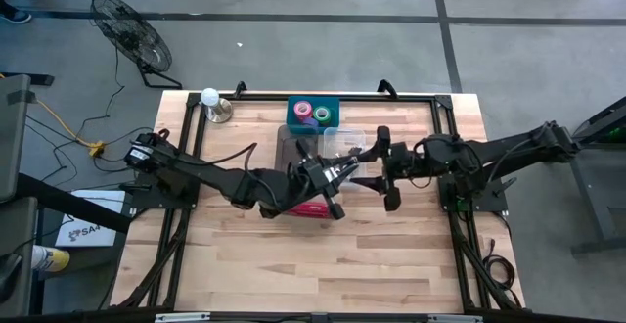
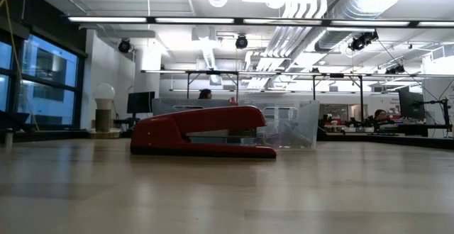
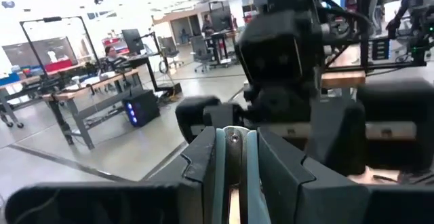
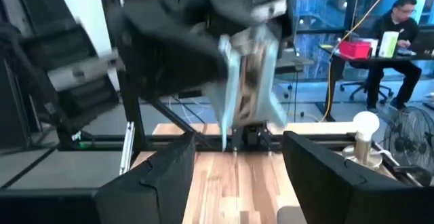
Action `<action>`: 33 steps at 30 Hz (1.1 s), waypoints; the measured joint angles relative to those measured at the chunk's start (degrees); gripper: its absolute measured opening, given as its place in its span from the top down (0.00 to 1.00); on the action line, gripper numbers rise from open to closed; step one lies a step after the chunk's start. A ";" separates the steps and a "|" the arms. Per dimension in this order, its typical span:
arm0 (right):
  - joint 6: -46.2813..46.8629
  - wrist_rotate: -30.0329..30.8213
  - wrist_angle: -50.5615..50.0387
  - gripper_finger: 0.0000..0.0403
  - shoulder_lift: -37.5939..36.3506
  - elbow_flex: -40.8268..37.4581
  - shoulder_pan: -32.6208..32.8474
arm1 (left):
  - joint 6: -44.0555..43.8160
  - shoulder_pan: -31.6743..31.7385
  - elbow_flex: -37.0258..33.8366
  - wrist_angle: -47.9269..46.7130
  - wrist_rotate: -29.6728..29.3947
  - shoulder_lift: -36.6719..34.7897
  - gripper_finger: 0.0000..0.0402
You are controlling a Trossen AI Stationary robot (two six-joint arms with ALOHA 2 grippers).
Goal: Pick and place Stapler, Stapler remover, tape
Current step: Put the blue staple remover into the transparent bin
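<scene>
The red stapler (image 2: 202,131) lies flat on the wooden table (image 1: 293,264), under my left arm in the high view (image 1: 313,207). My left gripper (image 3: 236,134) hangs above the table's middle, shut on a small metal stapler remover (image 4: 247,75). My right gripper (image 4: 237,149) faces it from the right, level and open, with nothing between its fingers. Three tape rolls, pink (image 1: 304,109), green and purple (image 1: 322,115), sit in a teal box (image 1: 333,102) at the far edge. Neither gripper shows in the low view. My left gripper pinches a thin metal part of the stapler remover (image 3: 234,149) between its two pale-padded fingers (image 3: 218,157). The fingers reach level from the table's left. The remover is lifted clear of the table and juts out beyond the fingertips toward my right gripper.
A clear plastic container (image 1: 333,147) stands just beyond the grippers, behind the stapler in the low view (image 2: 291,124). A bulb-shaped lamp (image 1: 211,102) stands at the far left corner. The near half of the table is bare wood.
</scene>
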 joint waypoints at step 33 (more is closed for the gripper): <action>-0.81 3.10 -1.83 0.46 2.43 0.07 -3.38 | 1.29 -0.21 -0.07 1.27 -0.35 0.04 0.80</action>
